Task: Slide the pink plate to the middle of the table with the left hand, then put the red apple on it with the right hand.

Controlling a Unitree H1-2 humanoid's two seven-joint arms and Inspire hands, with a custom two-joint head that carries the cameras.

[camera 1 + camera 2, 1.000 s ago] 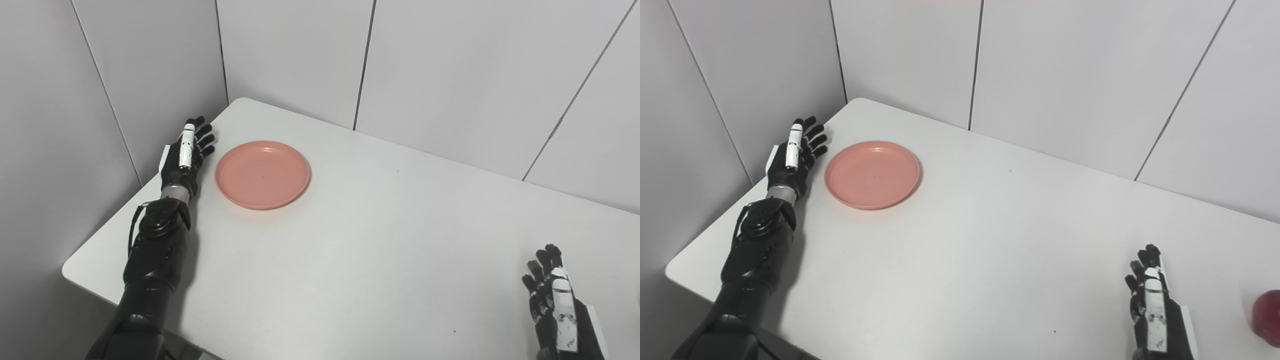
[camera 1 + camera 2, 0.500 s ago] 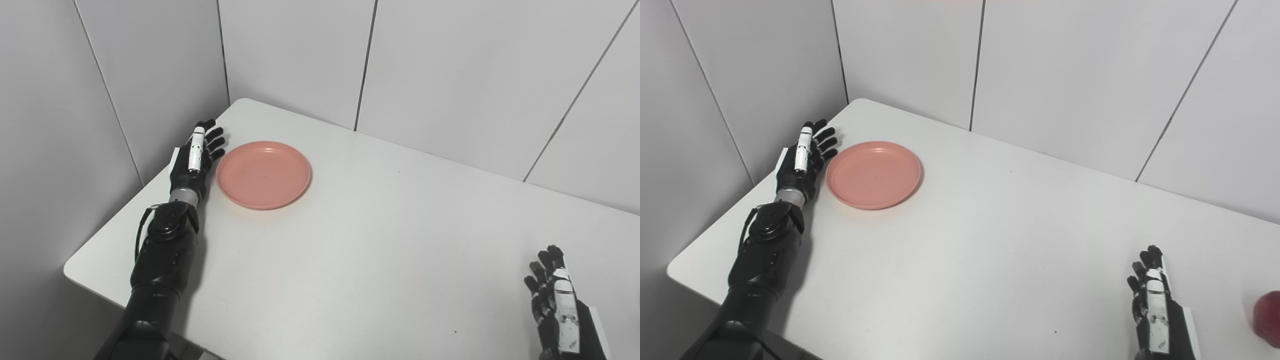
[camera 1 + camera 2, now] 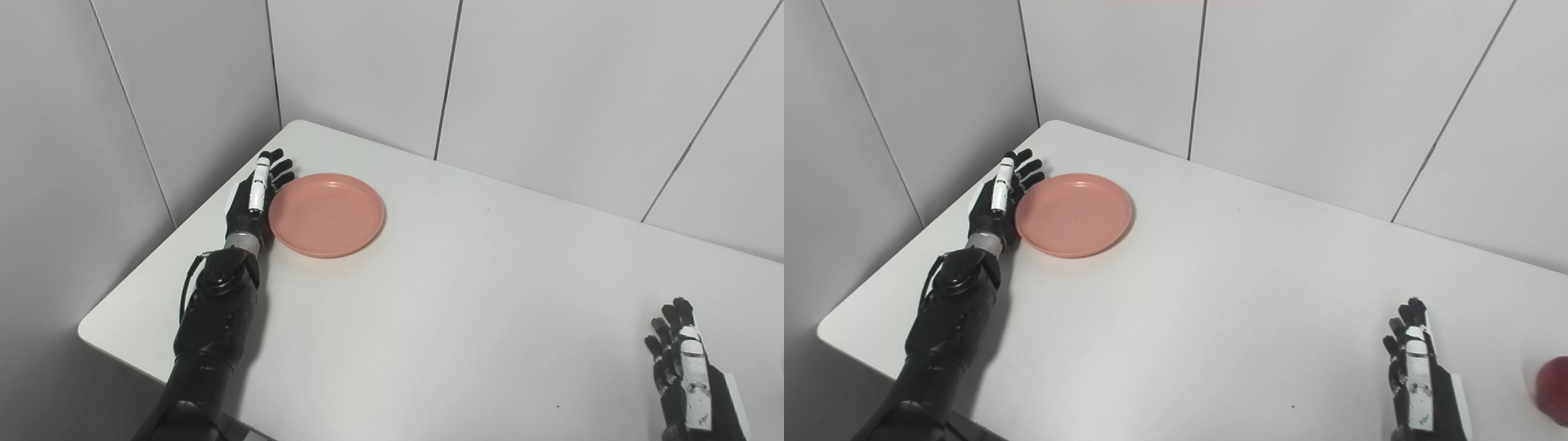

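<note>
at the right edge, red apple (image 3: 1553, 389) cut off; both hands' fingers spread, empty.

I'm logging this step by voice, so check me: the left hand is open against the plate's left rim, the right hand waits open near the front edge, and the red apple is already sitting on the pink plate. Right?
Not quite. The red apple is not on the pink plate; it sits on the table at the far right, beside the right hand, as the right eye view shows. The plate is empty. The left hand and the rest are as you said.
</note>
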